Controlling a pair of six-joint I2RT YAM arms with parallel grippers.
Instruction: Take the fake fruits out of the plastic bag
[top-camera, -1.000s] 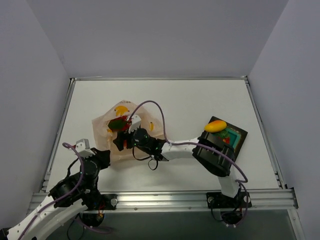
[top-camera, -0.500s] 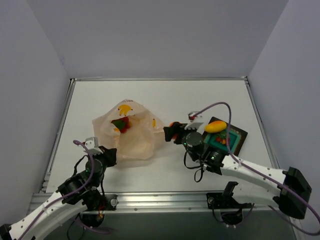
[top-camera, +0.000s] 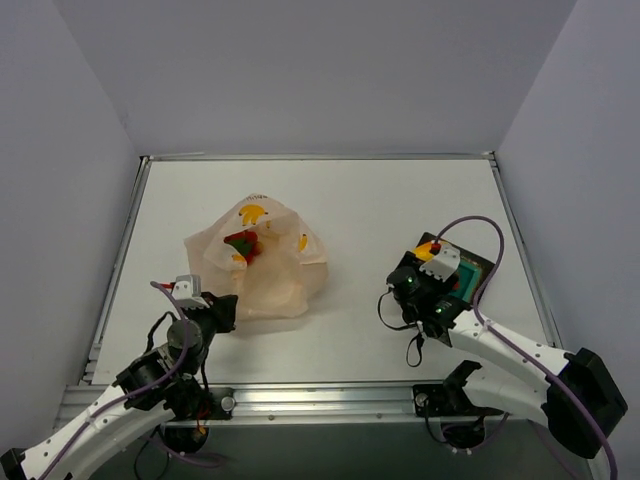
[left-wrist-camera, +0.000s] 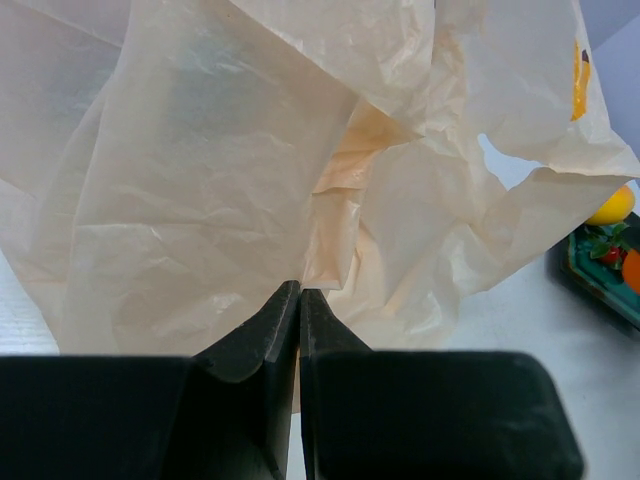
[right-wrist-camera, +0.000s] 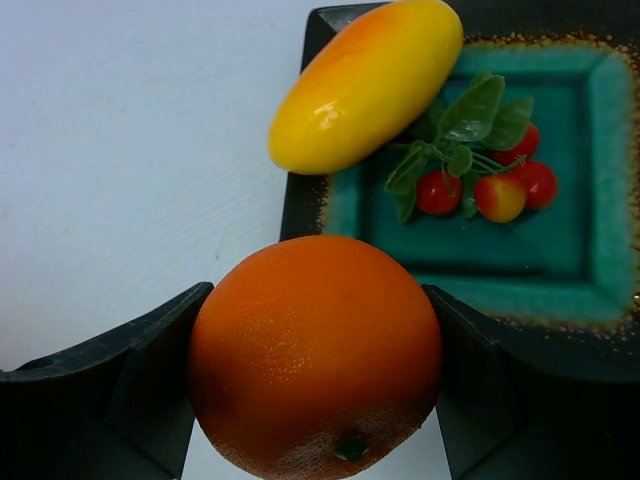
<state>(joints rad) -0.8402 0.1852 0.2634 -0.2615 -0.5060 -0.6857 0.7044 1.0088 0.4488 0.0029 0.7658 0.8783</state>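
One orange (right-wrist-camera: 315, 355) clamped in my right gripper (right-wrist-camera: 318, 335), at teal tray (right-wrist-camera: 300, 205) left rim; bare tray floor lies just right. Mango (right-wrist-camera: 365, 85) lies across far-left corner. Left gripper (left-wrist-camera: 299, 300) pinches plastic bag (top-camera: 270, 285) near edge; red-green pieces (top-camera: 241, 244) inside, well left.

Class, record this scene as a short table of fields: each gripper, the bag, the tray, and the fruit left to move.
Left gripper: shut on the plastic bag
Right gripper: shut on the orange, by a corner of the tray
Tray: mango lying across one corner, red berries with leaves inside
Inside bag: red and green pieces
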